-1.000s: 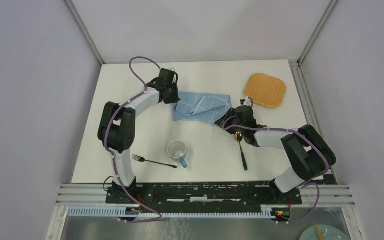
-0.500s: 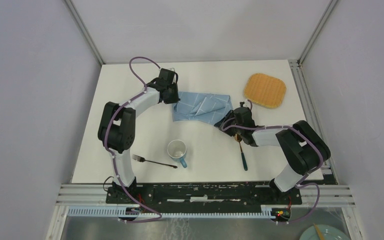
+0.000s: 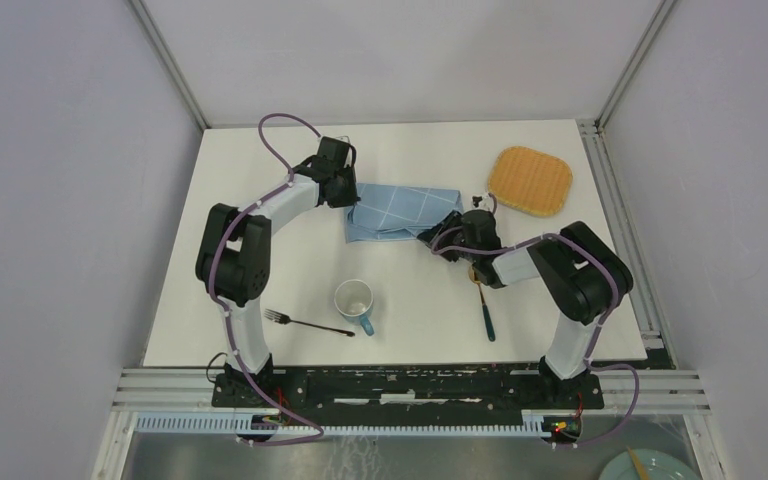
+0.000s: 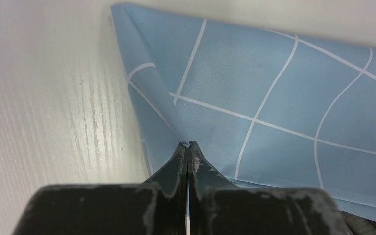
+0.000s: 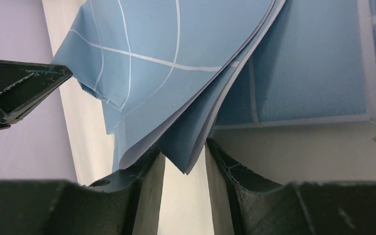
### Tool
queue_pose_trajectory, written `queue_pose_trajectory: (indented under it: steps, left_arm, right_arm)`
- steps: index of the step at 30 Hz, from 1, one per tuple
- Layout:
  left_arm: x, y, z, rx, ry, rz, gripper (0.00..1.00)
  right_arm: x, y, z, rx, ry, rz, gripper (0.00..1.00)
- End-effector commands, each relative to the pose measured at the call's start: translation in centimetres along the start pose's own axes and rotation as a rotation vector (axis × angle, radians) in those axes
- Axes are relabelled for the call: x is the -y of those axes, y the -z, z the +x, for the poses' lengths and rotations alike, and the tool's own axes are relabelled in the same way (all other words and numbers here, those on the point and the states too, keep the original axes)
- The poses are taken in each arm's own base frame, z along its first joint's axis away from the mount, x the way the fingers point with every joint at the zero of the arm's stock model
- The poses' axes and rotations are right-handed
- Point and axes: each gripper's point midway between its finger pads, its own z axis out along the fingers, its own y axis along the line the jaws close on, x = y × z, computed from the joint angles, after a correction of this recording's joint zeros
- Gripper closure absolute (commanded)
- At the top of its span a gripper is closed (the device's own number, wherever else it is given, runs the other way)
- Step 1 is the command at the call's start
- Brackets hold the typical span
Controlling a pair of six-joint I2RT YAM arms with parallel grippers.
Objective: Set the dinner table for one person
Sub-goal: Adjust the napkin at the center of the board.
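Dinner table (image 3: 313,229): white, lying under and all round the blue checked cloth (image 3: 395,212).
Left gripper (image 4: 188,145): we see its jaws pressed together, pinching the cloth's left edge.
Right gripper (image 5: 184,152): jaws partly apart, with the cloth's folded right corner hanging between them.
Top view only: mat (image 3: 529,182) right of the cloth; mug (image 3: 354,302), fork (image 3: 305,323) and spoon (image 3: 486,318) on the arms' side of it.
Wrist views only: we see the pinch and the gap.
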Motion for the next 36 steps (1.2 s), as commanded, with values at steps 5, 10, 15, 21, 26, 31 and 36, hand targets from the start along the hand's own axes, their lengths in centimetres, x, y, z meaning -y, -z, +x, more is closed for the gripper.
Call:
queue_pose_trajectory:
  steps: [5,10,15,21,26,31,36]
  left_arm:
    - [1.0,0.7,-2.2,0.053,-0.030,0.031,0.98]
    - [1.1,0.7,-2.1,0.049,-0.028,0.036,0.98]
    - [1.0,0.7,-2.1,0.049,-0.029,0.033,0.98]
    - [0.9,0.7,-2.0,0.047,-0.031,0.031,0.98]
    - [0.9,0.6,-1.8,0.042,-0.029,0.033,0.98]
    - [1.0,0.5,-1.8,0.045,-0.022,0.036,0.98]
    - [1.1,0.6,-1.9,0.047,-0.024,0.038,0.98]
  right_arm:
    - [0.5,-0.7,0.0,-0.007,0.057,0.024,0.63]
    - [-0.4,-1.6,-0.8,-0.002,0.112,0.026,0.69]
    - [-0.7,-2.8,-0.8,-0.012,0.113,0.013,0.87]
    - [-1.9,-2.6,-1.8,0.018,0.139,-0.008,1.00]
    - [-4.6,-1.3,-3.7,0.064,0.214,-0.052,1.00]
    - [-7.3,-0.7,-5.8,0.107,0.310,-0.066,1.00]
    - [-8.9,-1.8,-7.2,0.116,0.355,-0.065,1.00]
